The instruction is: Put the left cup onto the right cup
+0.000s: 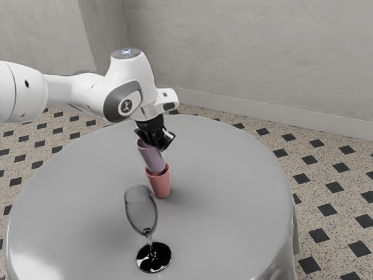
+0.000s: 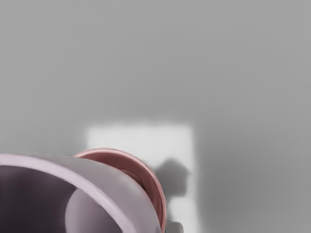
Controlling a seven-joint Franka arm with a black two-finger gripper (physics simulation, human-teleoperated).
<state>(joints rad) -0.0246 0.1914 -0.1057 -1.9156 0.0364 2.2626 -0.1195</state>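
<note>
1. The purple cup (image 1: pixel 150 156) is the one you are placing. It looks like a small, stiff, thin-walled tumbler, and is probably light. Its smooth, tapered wall is likely slippery, so a pinch at the rim is a safer hold than a squeeze across the body.
2. The tool (image 1: pixel 154 139) has it at exactly that spot. The black fingers are clamped on the cup's upper rim, and the cup hangs directly below them. It is tilted, with its mouth toward the exterior view's left and its base toward the right.
3. In the wrist view, the purple cup's rim (image 2: pixel 73 182) curves right under the hand, with the pink cup's rim (image 2: pixel 141 167) just beyond it.
4. The purple cup's base is already inside the mouth of the pink cup (image 1: pixel 159 182), which stands upright on the surface (image 1: pixel 245 192). You cannot tell whether the base has reached the bottom.
5. Nesting looks nearly done, but with that tilt a release may rock the pair, and the pink cup is probably just as light.
6. A wine glass (image 1: pixel 141 213) stands just beside the pink cup, on the camera's side. It is tall, thin-stemmed and fragile, so keep any sideways move away from it.
</note>
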